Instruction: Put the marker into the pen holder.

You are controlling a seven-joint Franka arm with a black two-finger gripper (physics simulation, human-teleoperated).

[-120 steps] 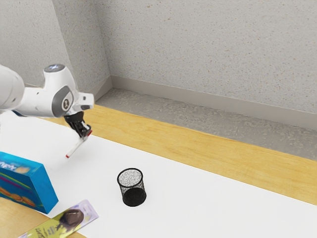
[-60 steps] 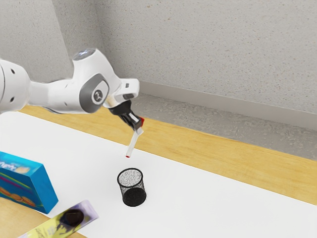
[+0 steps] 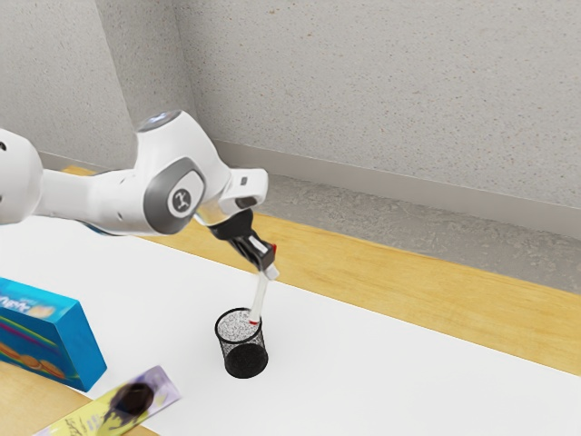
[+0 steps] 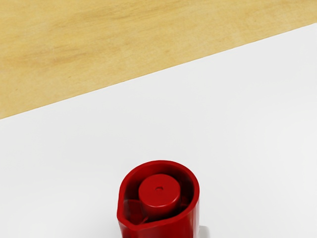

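One marker (image 3: 260, 295) is gripped between the fingers of the gripper (image 3: 269, 262), held near its upper end, slanting down with its lower tip at the mouth of the pen holder (image 3: 245, 358). In the wrist view its red end (image 4: 159, 192) stands up close under the hand. The exterior view puts the lower tip against the opening, toward the exterior view's right side of the rim; whether it has dipped inside or hangs just above, I cannot tell. The step in hand looks like the insertion itself, with the carry largely done and the release yet to come. The likeliest trouble is that tip: so near the rim, a straight descent with the marker leaning could catch the wire edge, twist the marker in the grip or tip the light-looking holder over on the counter (image 3: 390, 372). A small shift toward the middle of the mouth, and a more upright marker, would lessen that. Letting go too soon is the other risk, since a tip perched on the edge could slide off outside. Pressing on after contact might drag the holder along. The blue box (image 3: 89, 351) and the packet (image 3: 109, 408) lie well clear of the lowering path, so they seem unlikely to interfere.
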